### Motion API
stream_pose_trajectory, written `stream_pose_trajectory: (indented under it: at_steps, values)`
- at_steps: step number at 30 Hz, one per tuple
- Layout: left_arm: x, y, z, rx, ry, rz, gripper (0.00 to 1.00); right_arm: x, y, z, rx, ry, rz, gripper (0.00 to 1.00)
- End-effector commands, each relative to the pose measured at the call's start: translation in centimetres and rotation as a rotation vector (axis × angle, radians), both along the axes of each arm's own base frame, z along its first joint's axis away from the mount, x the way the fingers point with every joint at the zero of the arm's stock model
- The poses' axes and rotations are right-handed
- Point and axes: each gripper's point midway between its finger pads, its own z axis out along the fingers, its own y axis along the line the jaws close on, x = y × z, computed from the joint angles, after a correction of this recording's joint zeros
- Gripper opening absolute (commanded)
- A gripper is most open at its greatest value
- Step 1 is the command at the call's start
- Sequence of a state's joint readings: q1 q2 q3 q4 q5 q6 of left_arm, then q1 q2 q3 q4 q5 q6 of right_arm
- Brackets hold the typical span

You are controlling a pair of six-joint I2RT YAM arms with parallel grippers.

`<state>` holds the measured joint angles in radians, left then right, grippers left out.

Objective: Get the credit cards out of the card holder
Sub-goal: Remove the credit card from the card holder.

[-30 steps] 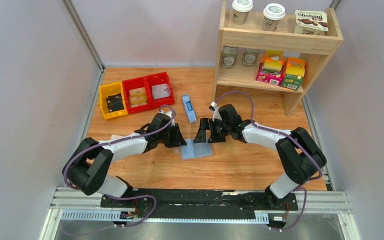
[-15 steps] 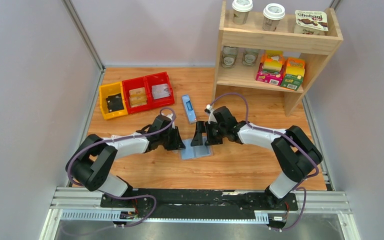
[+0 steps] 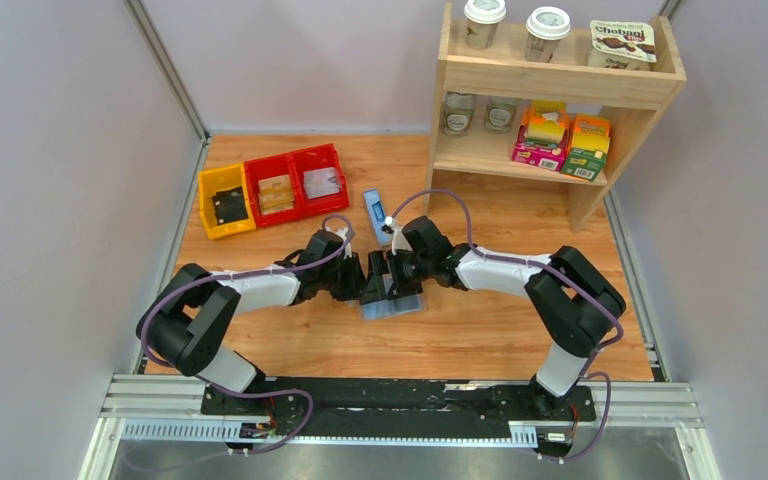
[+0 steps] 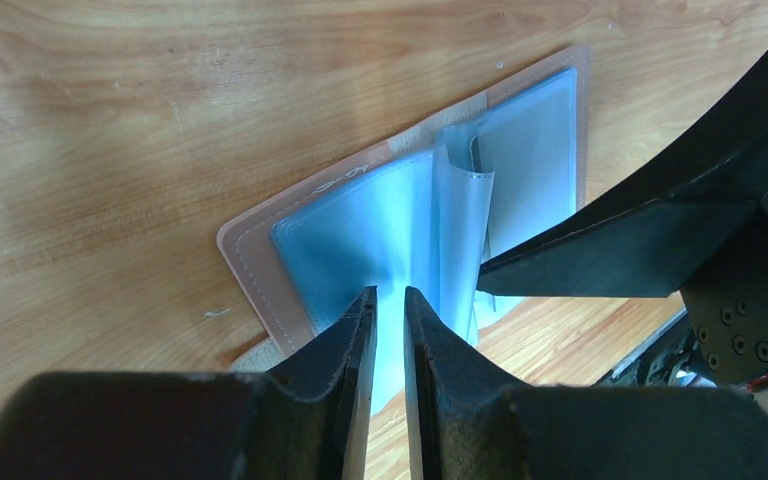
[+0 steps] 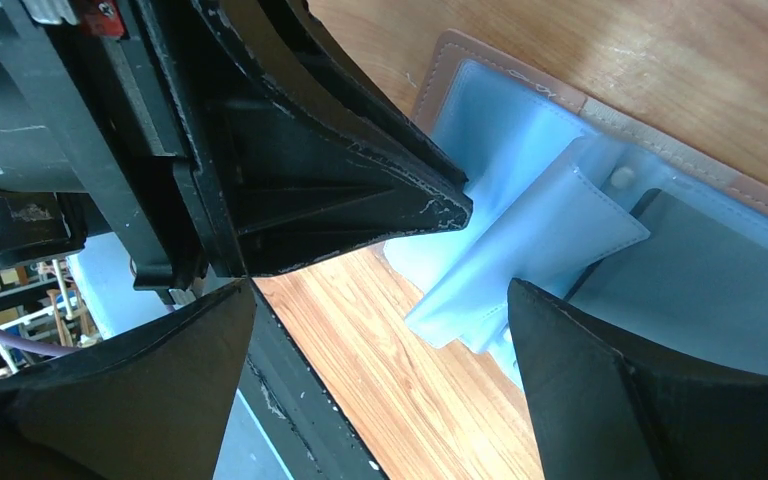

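The card holder lies open on the table, tan rim out and pale blue lining up. In the left wrist view a loose clear sleeve stands up at its fold. A dark grey card shows through the far pocket, and also in the left wrist view. My left gripper is almost shut, with its tips on the near half's lining. My right gripper is open wide right beside it, straddling the raised sleeve, touching nothing that I can see.
A long narrow blue box lies just behind the grippers. A yellow bin and two red bins stand at the back left. A wooden shelf with cups and boxes stands at the back right.
My right gripper has moved left over the holder until it is next to the left gripper. My left gripper has edged slightly right. The holder has stayed put.
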<state>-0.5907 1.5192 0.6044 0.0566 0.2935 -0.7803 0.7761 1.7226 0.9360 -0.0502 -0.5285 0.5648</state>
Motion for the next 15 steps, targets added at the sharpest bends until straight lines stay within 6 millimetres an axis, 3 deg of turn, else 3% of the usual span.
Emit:
stream_pose_trajectory:
  at_steps: [1, 9, 15]
  values:
    - [-1.4, 1.5, -2.2, 0.074, 0.050, 0.017, 0.25, 0.1, 2.0, 5.6, 0.128, -0.116, 0.066, 1.00]
    - [-1.6, 1.7, -2.4, 0.081, 0.051, 0.016, 0.24, 3.7, -4.0, 4.2, -0.172, -0.275, -0.199, 1.00]
    - [-1.6, 1.6, -2.3, 0.080, 0.050, 0.006, 0.24, 3.8, -5.6, 1.6, -0.284, -0.226, -0.265, 1.00]
